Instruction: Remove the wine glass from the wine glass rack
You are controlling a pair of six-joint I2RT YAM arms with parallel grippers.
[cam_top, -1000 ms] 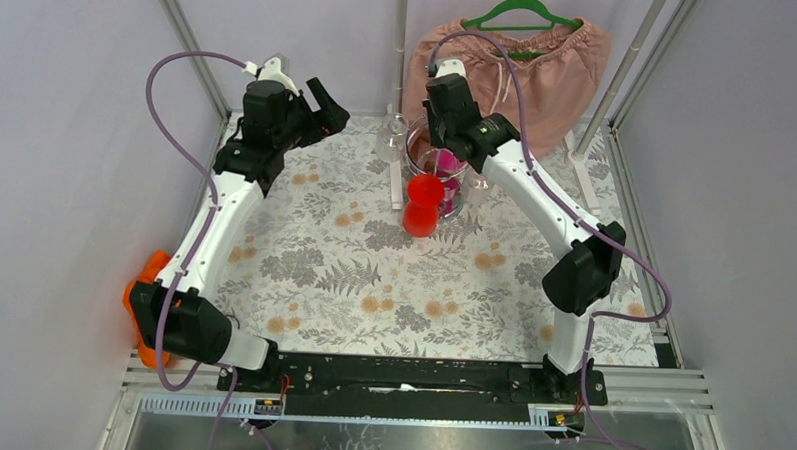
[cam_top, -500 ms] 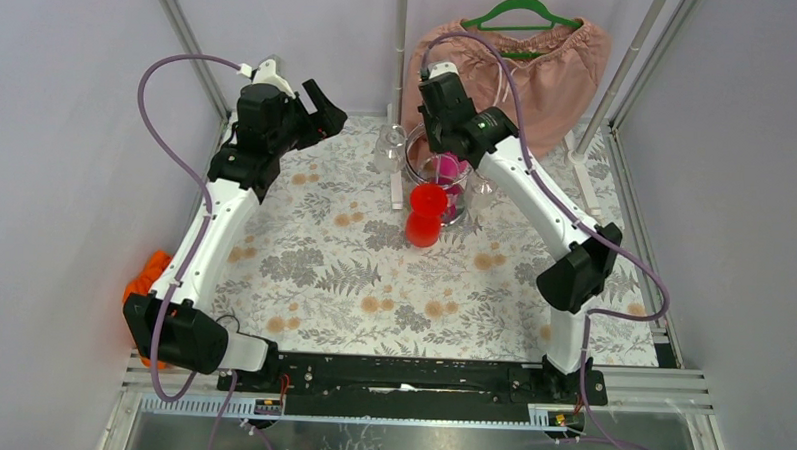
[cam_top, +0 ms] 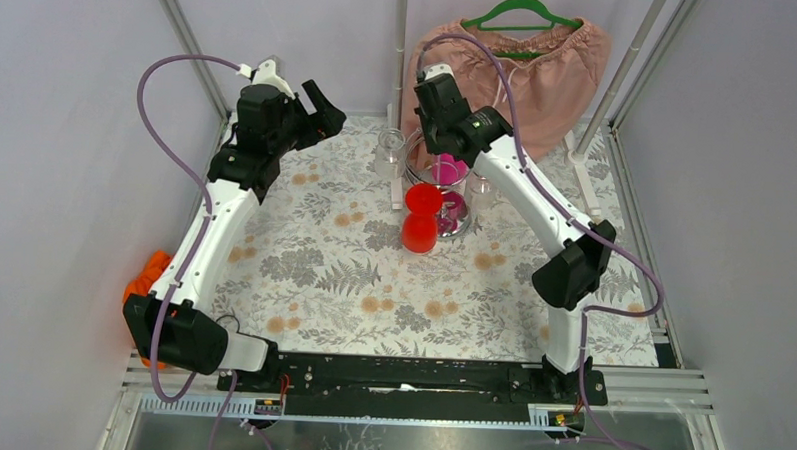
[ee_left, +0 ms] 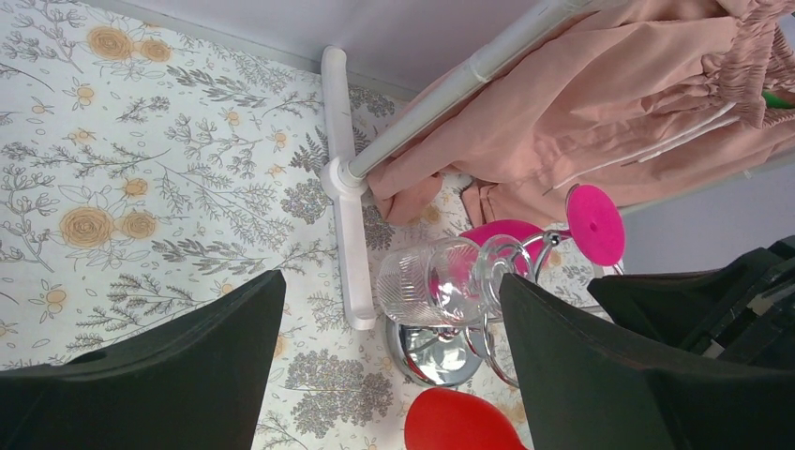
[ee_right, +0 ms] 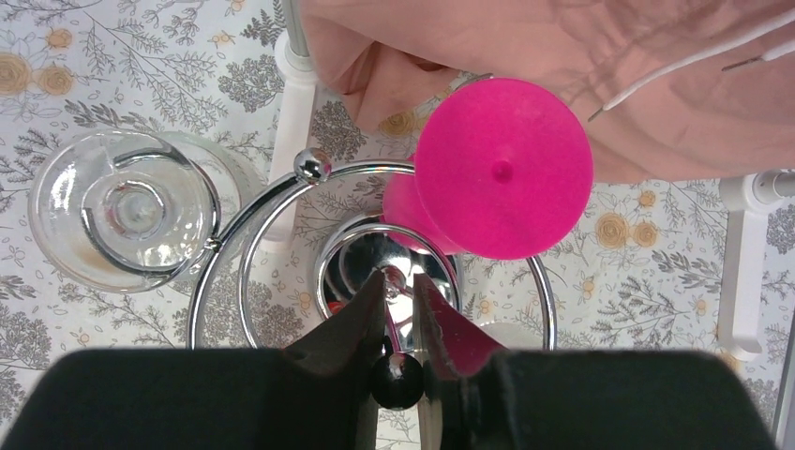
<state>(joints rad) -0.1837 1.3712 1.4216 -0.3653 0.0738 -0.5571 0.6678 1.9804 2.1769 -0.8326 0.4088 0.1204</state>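
The top external camera sits high above and behind the near edge of the flowered tabletop [cam_top: 353, 273], looking steeply down. The wine glass rack [cam_top: 455, 223] stands far from it, at back centre. The left wrist camera looks slantwise down from the rack's left, at middling range. The right wrist camera hangs right over the rack, very close, facing straight down. All three share the rack and the pink garment [cam_top: 555, 75] behind it.

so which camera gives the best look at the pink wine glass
Right wrist: the pink wine glass hangs foot-up, large and unblocked. Left wrist shows it side-on, partly behind a clear glass; top view only a small pink patch.
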